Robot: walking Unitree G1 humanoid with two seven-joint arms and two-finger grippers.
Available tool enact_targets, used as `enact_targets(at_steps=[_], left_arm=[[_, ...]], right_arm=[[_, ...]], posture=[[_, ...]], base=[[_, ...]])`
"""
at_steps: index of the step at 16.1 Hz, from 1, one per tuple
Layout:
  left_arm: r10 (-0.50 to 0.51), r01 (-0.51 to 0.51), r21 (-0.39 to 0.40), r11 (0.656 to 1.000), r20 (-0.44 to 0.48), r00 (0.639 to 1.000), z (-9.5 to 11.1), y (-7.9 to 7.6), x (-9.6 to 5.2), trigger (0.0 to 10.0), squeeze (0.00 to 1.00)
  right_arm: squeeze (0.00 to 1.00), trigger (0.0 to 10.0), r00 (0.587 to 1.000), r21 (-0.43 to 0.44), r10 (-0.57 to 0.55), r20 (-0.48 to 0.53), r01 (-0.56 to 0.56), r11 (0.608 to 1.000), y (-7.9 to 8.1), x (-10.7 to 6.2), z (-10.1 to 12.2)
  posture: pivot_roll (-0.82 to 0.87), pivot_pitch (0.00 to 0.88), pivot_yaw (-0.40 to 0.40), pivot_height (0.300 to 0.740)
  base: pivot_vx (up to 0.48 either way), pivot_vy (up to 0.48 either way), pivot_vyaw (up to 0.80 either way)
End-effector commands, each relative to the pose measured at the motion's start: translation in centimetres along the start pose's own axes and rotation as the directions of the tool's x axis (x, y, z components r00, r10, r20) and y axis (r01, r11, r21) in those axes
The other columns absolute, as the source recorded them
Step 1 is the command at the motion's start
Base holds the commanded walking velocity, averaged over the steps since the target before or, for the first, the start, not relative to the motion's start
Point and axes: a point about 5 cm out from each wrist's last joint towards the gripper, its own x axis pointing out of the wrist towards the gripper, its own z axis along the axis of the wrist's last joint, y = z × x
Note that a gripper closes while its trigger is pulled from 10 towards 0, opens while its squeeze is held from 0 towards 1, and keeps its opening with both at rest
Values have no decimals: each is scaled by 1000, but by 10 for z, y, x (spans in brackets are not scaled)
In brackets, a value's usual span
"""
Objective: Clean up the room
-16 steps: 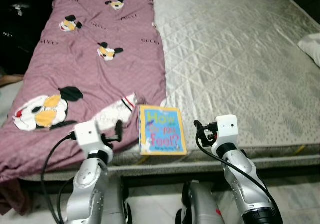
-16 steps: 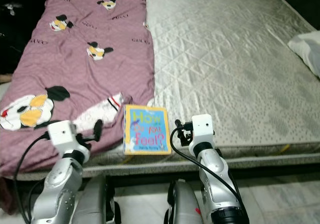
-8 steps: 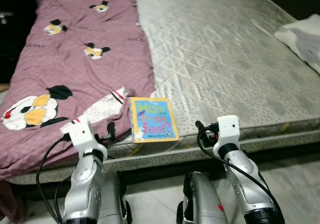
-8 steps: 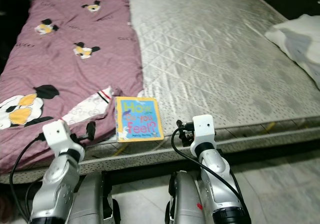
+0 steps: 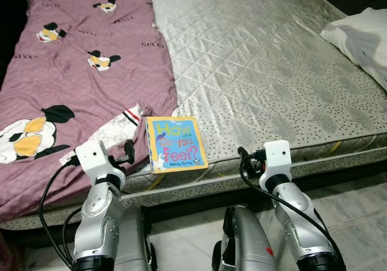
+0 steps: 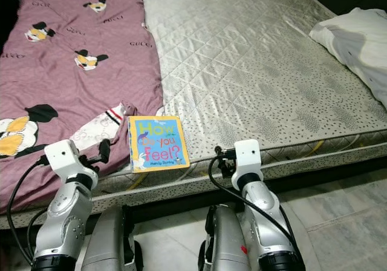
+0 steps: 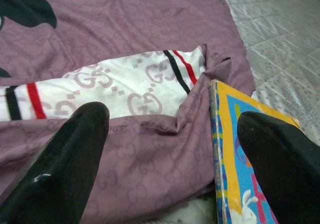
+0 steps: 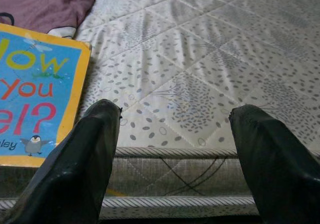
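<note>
The robot stood at the foot edge of a bed, and a children's book [image 5: 176, 144] with a blue and yellow cover, titled "How do you feel?", lay flat on the grey quilted mattress [image 5: 266, 71] close to that edge. From the book, the purple blanket [image 5: 78, 71] with cartoon mouse prints spread out toward ten o'clock, and its turned-up corner with a white lining and red and black stripes [image 7: 125, 89] was touching the left side of the book. The left gripper [image 7: 175, 149] hovered low at about eight o'clock from the book, over the blanket edge; its two black fingers [image 7: 60, 169] were spread wide apart and held nothing, with the blanket corner and the spine of the book showing between them. The right gripper [image 8: 175, 154] was at about four o'clock from the book, at the mattress border; its fingers [image 8: 75, 169] also stood wide open and empty, and the lower right corner of the book was just beside one of them. A white pillow [image 5: 363, 41] lay well apart from the book, at about two o'clock, near the far right side of the mattress.
</note>
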Motion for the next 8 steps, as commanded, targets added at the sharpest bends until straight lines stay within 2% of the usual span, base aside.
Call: enact_targets(at_steps=[1,8], left_arm=[[9,-9,-3,1000,-4,1000,-2,3,-1,10000,0],[5,-5,-19,1000,-20,1000,-6,2,1,10000,0]], right_arm=[[0,10000,1000,-8,7,-3,-7,1000,0,-1,-2],[0,10000,1000,-24,-4,-13,4,1000,-1,-4,-5]], posture=[[-16,179,-33,575],[-22,188,-32,575]], base=[[0,0,0],[0,0,0]])
